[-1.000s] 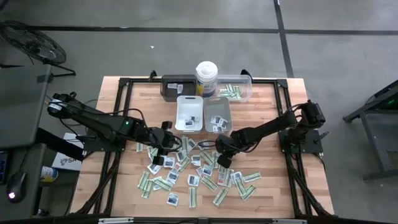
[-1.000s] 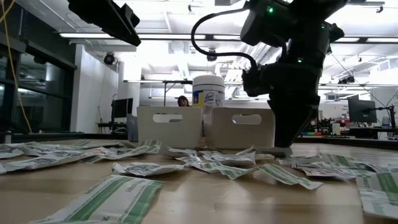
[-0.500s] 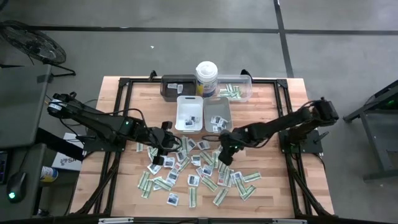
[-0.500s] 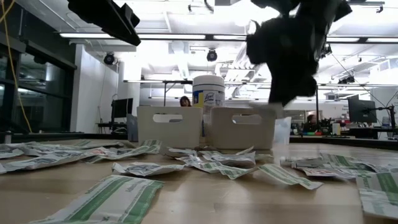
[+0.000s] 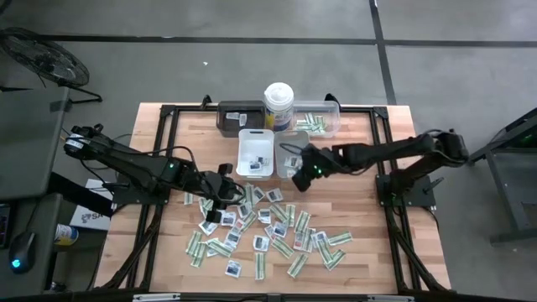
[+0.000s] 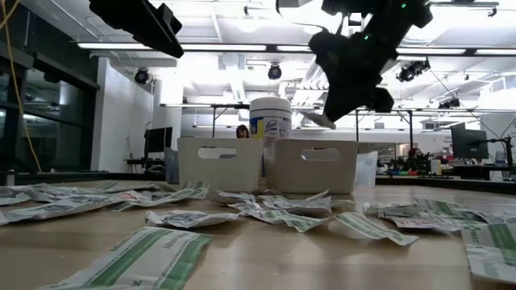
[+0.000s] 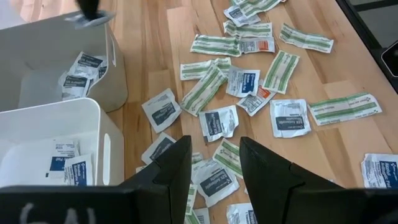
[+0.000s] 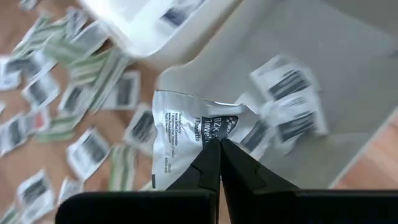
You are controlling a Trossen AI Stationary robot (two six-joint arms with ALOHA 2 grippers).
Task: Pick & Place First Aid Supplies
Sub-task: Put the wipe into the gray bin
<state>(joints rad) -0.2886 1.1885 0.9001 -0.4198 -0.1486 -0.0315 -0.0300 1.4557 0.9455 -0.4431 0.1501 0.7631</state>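
Several first aid supplies, white sachets and green-striped strips (image 5: pixel 260 226), lie scattered flat on the wooden table. My right gripper (image 5: pixel 295 174) hangs above the near end of the grey tray (image 5: pixel 293 151), shut on one white sachet (image 8: pixel 186 121). The same sachet shows in the low view (image 6: pixel 316 120) above the trays. My left gripper (image 5: pixel 231 195) hovers open over the left part of the pile, with nothing between its fingers (image 7: pixel 214 168). More sachets lie inside the grey tray (image 8: pixel 292 106) and the white tray (image 5: pixel 256 153). My right gripper pinches the white sachet by one edge (image 8: pixel 214 135) between its two fingertips. The fingers slant down from the table's right side. The sachet is crumpled at the hold, spreads out beyond the fingertips and is lifted clear above the grey tray.
A dark tray (image 5: pixel 239 116), a tall white canister (image 5: pixel 278 105) and a clear tray with strips (image 5: pixel 317 117) stand along the far edge. The white and grey trays stand side by side behind the pile. Bare wood shows at the table's left and right.
My right gripper has risen from the pile and swung toward the far edge, rolling as it went. It stays shut, and the white sachet has gone up with it, from the table to above the grey tray.
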